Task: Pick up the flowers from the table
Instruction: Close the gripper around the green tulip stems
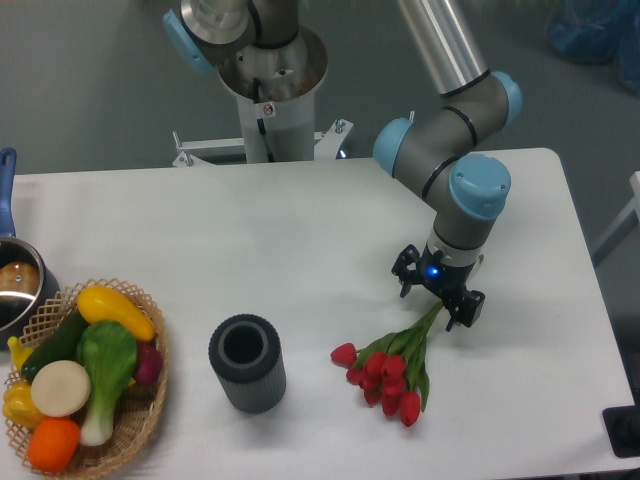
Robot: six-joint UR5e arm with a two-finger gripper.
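Note:
The flowers (390, 372), a bunch of red tulip buds with green stems, lie on the white table (250, 235) at the front right, buds toward the front and stems pointing up-right. My gripper (437, 301) hangs over the stem end. It is open, with one dark finger on each side of the stems. The tip of a stem shows past the gripper body, at its right. Whether the fingers touch the stems cannot be made out.
A dark ribbed cylinder (247, 363) stands upright left of the buds. A wicker basket (152, 405) of toy vegetables sits at the front left, with a metal pot (15, 288) behind it. The arm's pedestal (270, 95) rises at the table's back edge.

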